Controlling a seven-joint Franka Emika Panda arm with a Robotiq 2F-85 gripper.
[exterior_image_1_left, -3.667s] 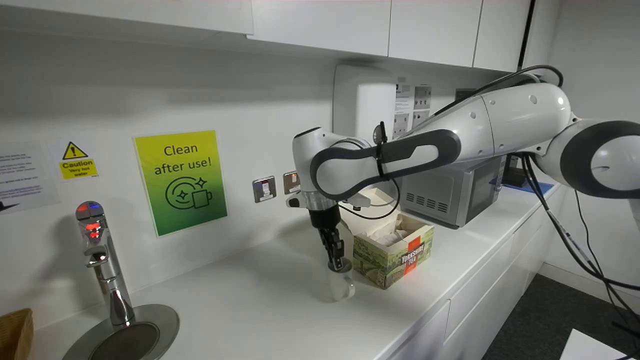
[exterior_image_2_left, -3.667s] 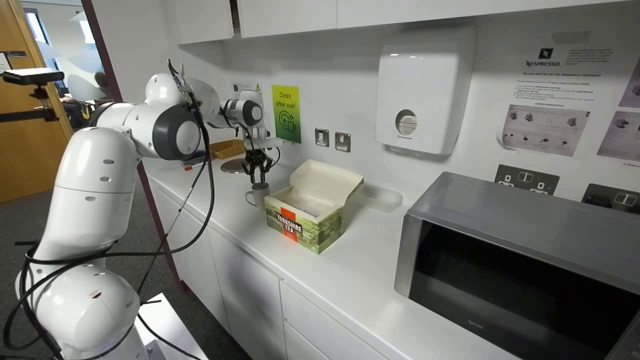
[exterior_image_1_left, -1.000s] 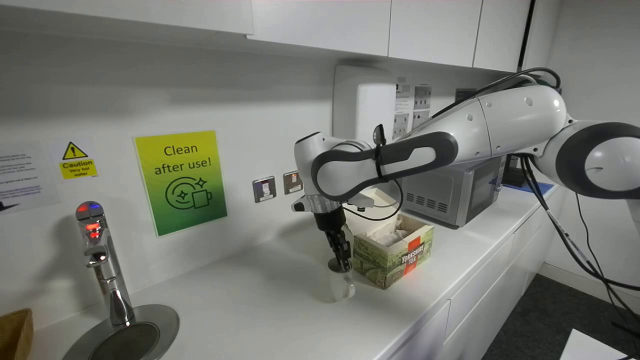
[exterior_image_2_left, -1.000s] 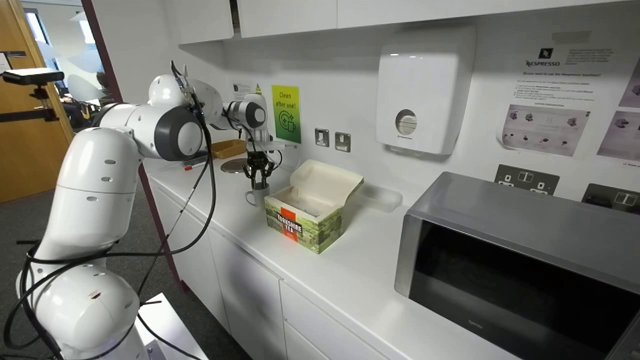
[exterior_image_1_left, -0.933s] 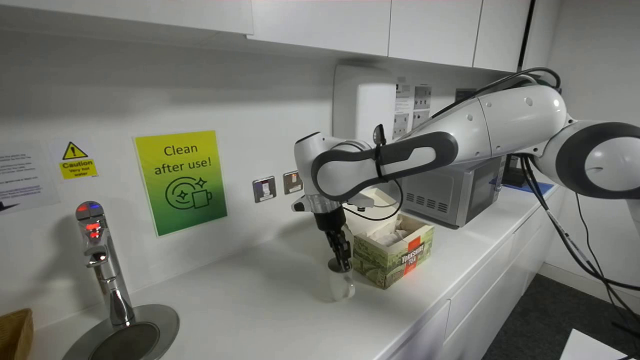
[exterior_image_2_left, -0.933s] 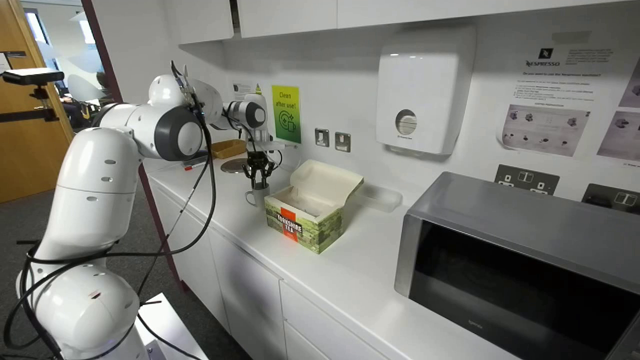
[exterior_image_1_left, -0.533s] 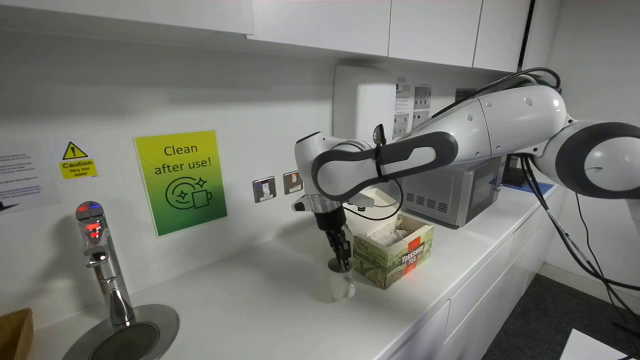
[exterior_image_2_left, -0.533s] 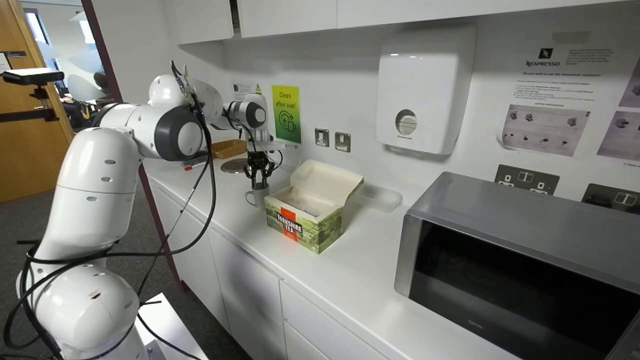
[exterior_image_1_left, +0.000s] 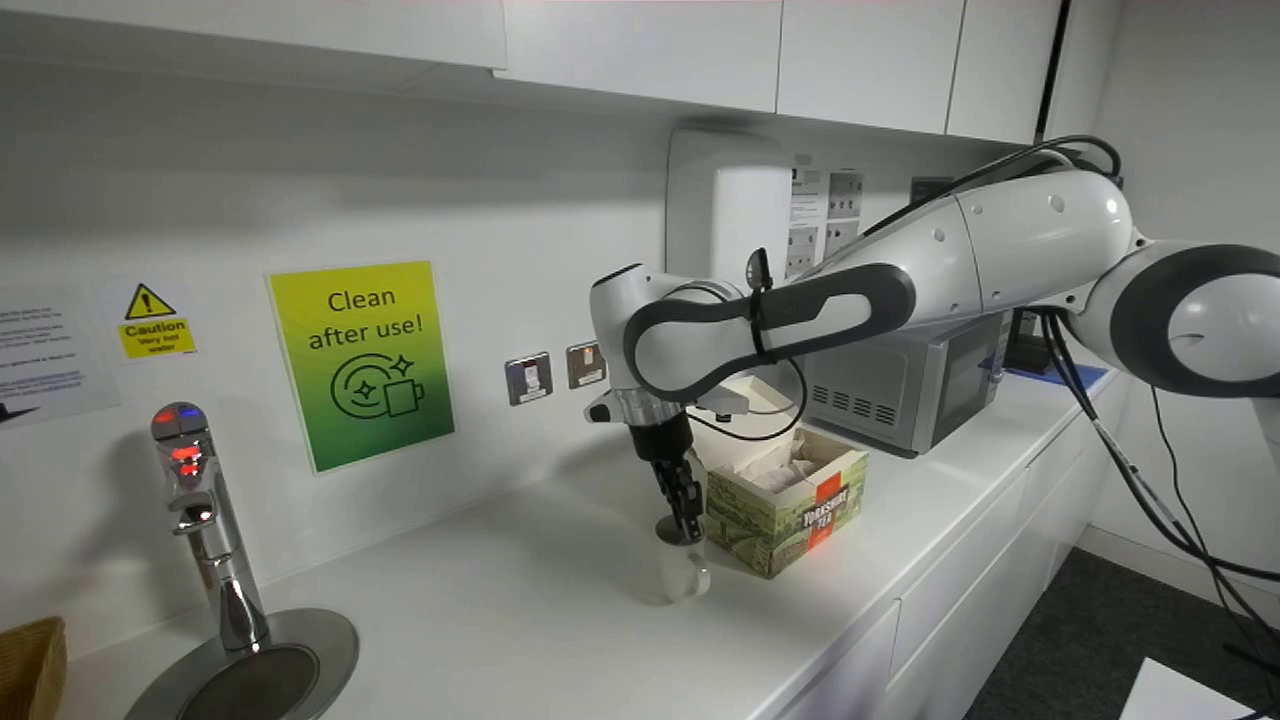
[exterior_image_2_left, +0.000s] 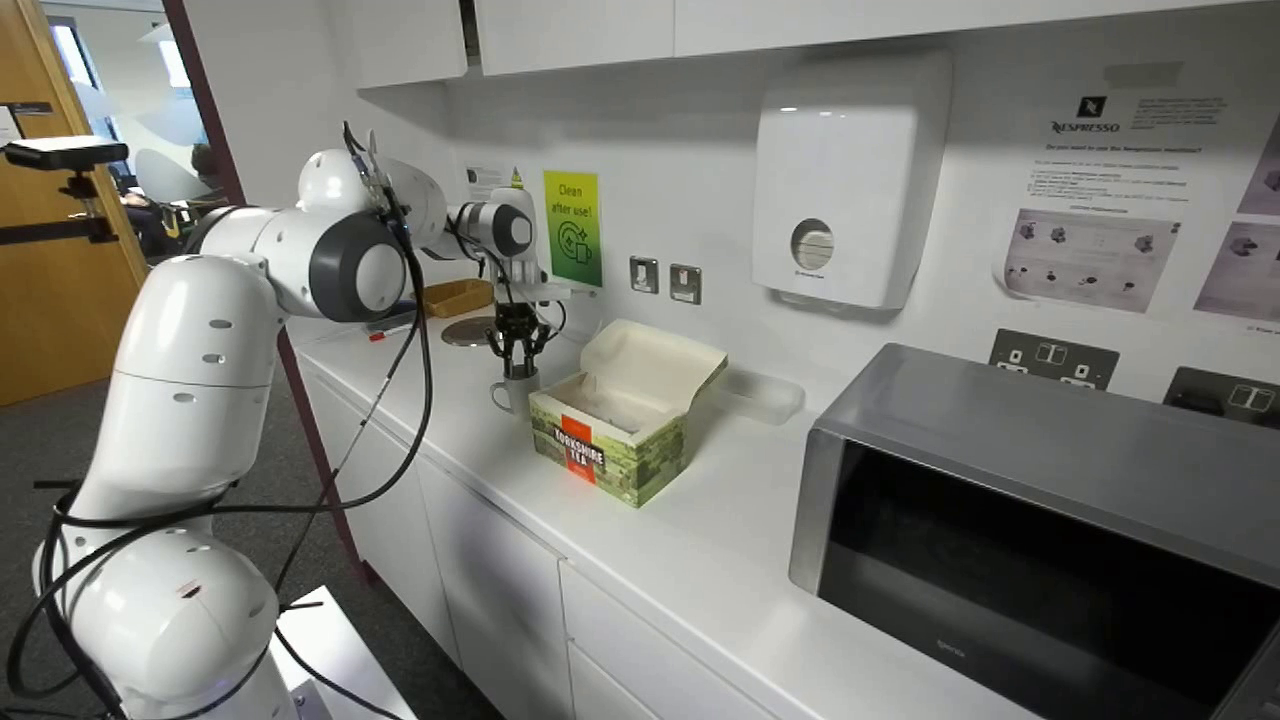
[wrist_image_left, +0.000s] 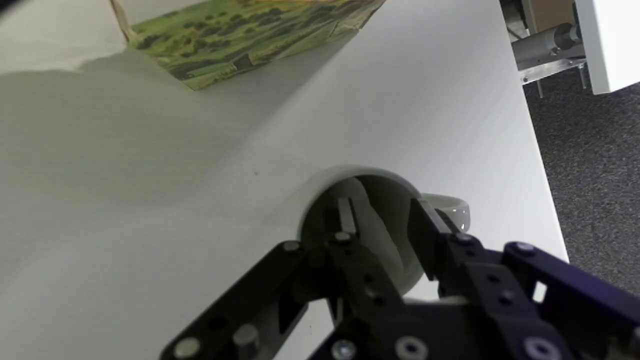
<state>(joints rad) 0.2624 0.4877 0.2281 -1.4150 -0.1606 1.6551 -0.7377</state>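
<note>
Standing apart, our jaws hung at the mouth of the mug; we saw a pale item showing between them, the tea box near them.

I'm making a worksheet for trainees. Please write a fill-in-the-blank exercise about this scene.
1. The claw points ____, not up, at the mug.
2. The mug's looped side part is its ____.
3. The tea box reads "____ Tea".
4. The green poster says "Clean after ____!"

Missing words: down; handle; Yorkshire; use.
</note>
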